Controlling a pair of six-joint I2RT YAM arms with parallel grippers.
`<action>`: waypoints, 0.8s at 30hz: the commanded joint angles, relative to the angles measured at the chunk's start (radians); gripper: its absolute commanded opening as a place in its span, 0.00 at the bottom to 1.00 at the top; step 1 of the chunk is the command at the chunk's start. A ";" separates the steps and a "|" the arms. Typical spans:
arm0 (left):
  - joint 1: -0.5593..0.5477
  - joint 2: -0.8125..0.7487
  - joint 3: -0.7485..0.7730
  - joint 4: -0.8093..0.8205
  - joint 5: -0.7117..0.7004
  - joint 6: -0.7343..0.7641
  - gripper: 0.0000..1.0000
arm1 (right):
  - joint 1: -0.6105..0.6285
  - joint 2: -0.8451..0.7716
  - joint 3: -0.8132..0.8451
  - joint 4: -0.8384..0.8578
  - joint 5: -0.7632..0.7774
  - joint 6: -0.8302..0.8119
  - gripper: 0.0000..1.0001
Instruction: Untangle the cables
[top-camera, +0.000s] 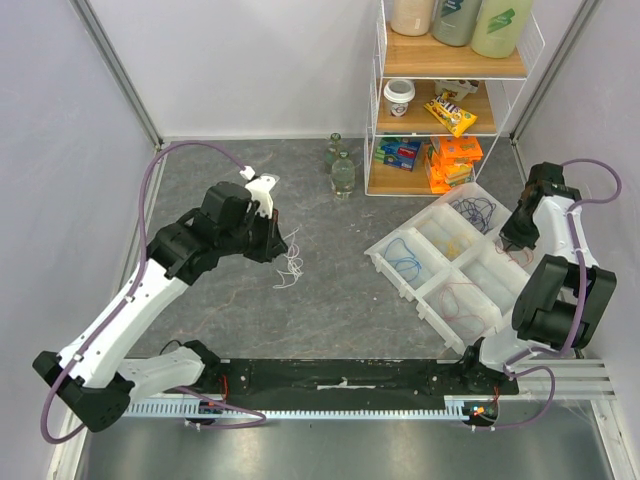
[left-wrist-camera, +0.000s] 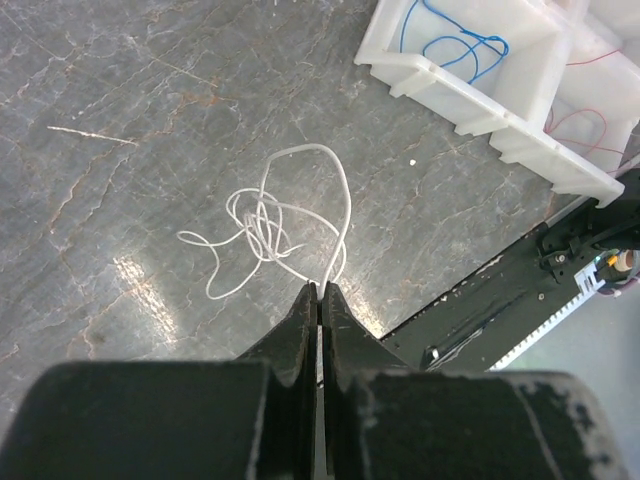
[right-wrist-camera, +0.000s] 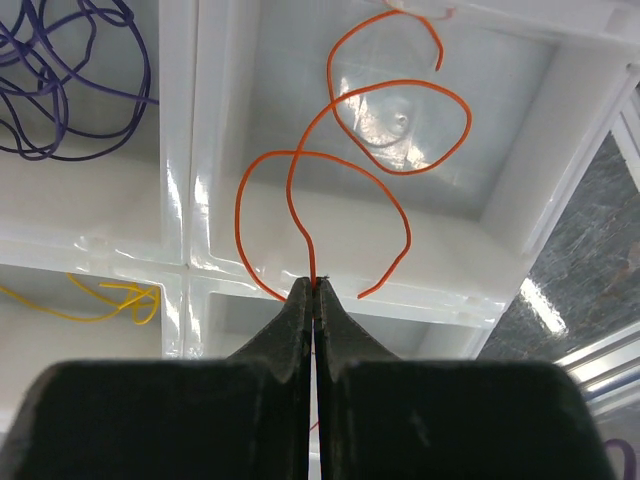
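My left gripper (top-camera: 272, 238) is shut on one strand of a white cable (top-camera: 290, 262). In the left wrist view the strand runs from my tips (left-wrist-camera: 320, 290) down to a loose white tangle (left-wrist-camera: 262, 225) hanging above the grey table. My right gripper (top-camera: 515, 238) is over the white divided tray (top-camera: 392, 272). In the right wrist view it (right-wrist-camera: 314, 283) is shut on an orange cable (right-wrist-camera: 290, 185) that loops over a tray compartment. Purple (right-wrist-camera: 60, 90) and yellow (right-wrist-camera: 110, 295) cables lie in neighbouring compartments. Blue (left-wrist-camera: 450, 40) and red (left-wrist-camera: 580, 125) cables lie in others.
A wire shelf (top-camera: 450, 130) with bottles and snack packets stands at the back right. Two small glass bottles (top-camera: 342, 172) stand beside it. A black rail (top-camera: 340, 380) runs along the near table edge. White walls close in both sides.
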 joint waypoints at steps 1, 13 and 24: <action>-0.003 0.037 0.066 -0.045 0.035 -0.059 0.02 | -0.004 -0.056 -0.014 0.075 0.047 -0.046 0.00; -0.001 0.131 0.216 -0.062 0.094 -0.117 0.02 | 0.071 -0.118 0.069 0.046 0.165 -0.074 0.68; -0.003 0.155 0.153 0.035 0.199 -0.335 0.02 | 0.563 -0.299 0.089 0.164 -0.177 -0.110 0.83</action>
